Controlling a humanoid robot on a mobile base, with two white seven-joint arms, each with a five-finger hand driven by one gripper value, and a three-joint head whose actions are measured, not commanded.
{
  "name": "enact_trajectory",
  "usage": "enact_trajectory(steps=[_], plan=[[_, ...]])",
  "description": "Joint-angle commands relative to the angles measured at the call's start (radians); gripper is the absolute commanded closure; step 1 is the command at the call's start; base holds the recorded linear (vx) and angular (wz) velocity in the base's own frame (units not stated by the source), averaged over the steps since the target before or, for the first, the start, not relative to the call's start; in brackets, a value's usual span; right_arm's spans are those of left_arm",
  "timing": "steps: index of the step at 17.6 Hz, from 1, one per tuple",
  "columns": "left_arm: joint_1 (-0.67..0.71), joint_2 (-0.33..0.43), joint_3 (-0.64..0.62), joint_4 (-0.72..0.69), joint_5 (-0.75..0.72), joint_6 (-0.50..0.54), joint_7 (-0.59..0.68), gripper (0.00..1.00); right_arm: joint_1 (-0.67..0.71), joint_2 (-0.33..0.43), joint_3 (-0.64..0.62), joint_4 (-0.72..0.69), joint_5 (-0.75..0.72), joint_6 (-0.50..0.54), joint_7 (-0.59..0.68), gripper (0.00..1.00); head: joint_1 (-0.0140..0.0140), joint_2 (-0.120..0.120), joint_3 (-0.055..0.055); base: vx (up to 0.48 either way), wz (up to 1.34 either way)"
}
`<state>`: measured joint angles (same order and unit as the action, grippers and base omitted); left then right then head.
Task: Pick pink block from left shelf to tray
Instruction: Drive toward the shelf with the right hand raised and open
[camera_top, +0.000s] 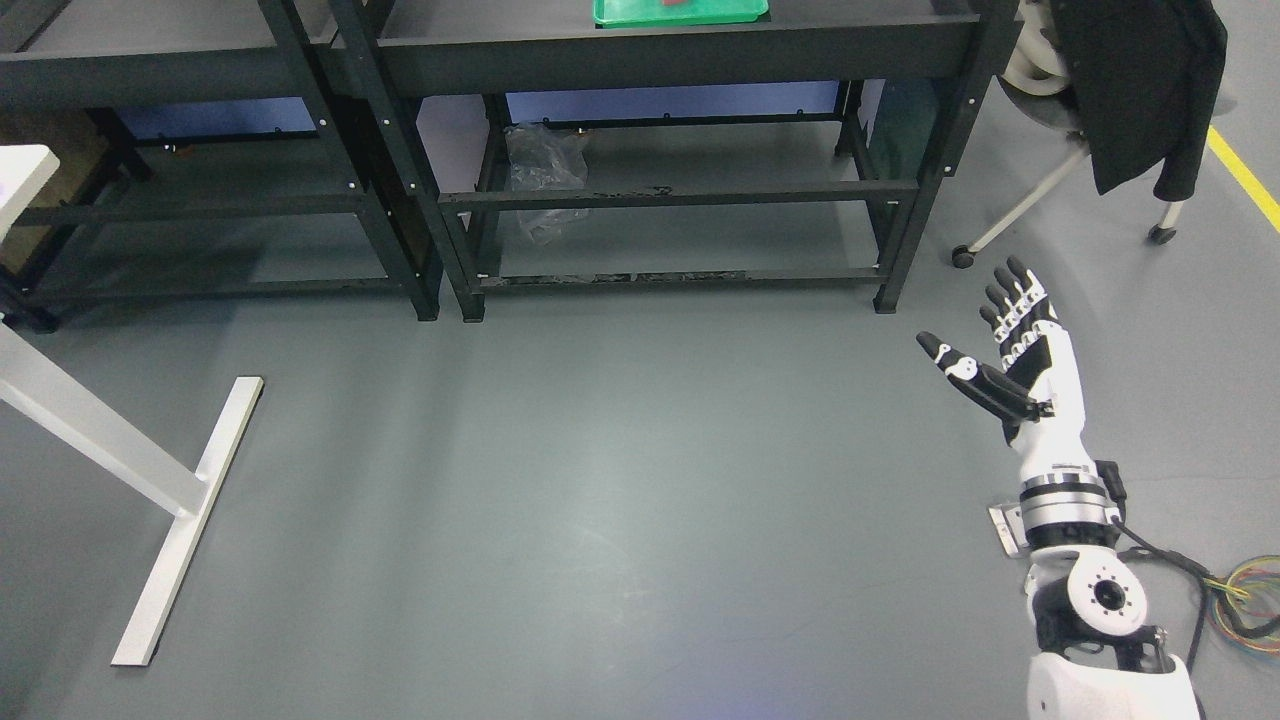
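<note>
Tray on shelf; right hand spread, empty.

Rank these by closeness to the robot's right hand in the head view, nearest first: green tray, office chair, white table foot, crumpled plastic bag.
From the right hand:
1. Office chair, just above it at upper right.
2. Green tray, on the shelf top.
3. Crumpled plastic bag, on the lower shelf.
4. White table foot, far left.
</note>
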<state>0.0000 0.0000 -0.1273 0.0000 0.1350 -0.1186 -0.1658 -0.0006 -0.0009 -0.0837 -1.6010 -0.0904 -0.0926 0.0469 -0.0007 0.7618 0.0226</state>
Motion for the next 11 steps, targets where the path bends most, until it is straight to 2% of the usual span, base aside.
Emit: enact_trajectory(steps=[1, 11], plan=[[0.020, 0.017, 0.000, -0.017, 0.000, 0.000, 0.000, 0.00, -0.001, -0.017, -0.013, -0.031, -0.006, 0.002, 0.002, 0.00, 0.0000, 0.000, 0.000, 0.000, 0.00], [0.020, 0.017, 0.000, -0.017, 0.000, 0.000, 0.000, 0.00, -0.002, -0.017, -0.010, -0.031, -0.006, 0.001, -0.005, 0.00, 0.0000, 0.000, 0.000, 0.000, 0.00]])
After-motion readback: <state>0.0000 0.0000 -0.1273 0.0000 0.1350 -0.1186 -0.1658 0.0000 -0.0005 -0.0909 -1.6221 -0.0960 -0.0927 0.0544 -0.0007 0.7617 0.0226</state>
